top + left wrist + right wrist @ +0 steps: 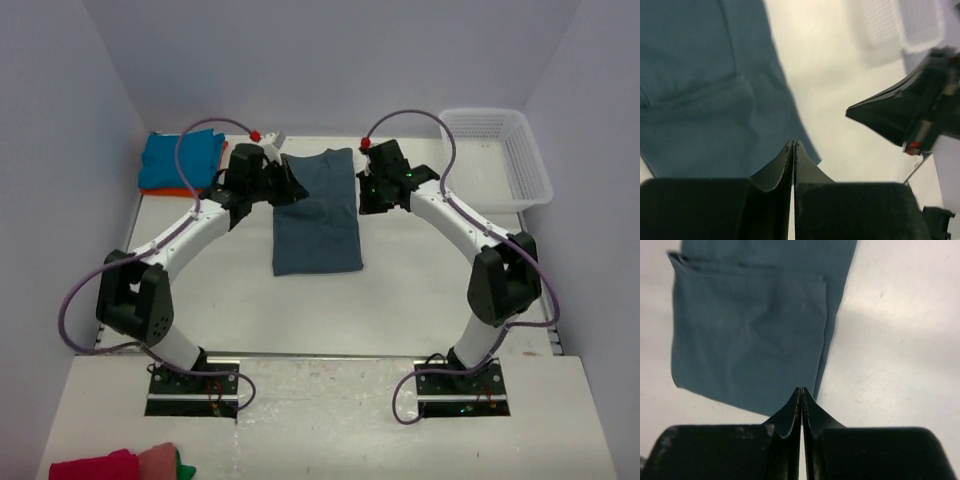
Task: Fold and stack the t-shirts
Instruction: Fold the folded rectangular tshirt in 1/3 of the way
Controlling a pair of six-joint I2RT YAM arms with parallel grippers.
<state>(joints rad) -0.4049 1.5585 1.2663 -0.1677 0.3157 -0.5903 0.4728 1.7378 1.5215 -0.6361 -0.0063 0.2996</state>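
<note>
at the far left back corner of the table (430,300) lies the turquoise t-shirt (181,157), folded, on top of the orange t-shirt (163,190), of which only a thin edge shows along the near side. next comes the left gripper (792,146), clenched, its 2 fingers pressed flat together with nothing between them; it hangs over the left edge of the slate-blue t-shirt (318,215), near that shirt's far end, and whether it touches the cloth cannot be told. the slate-blue t-shirt lies in the middle of the table, folded into 1 long narrow strip that runs from far to near, with a sleeve fold visible in the wrist views. at its right edge hangs the right gripper (802,391), likewise clenched on nothing, its tips above the cloth's border. a white mesh basket (528,160) stands in the far right corner, well apart from the shirts.
</note>
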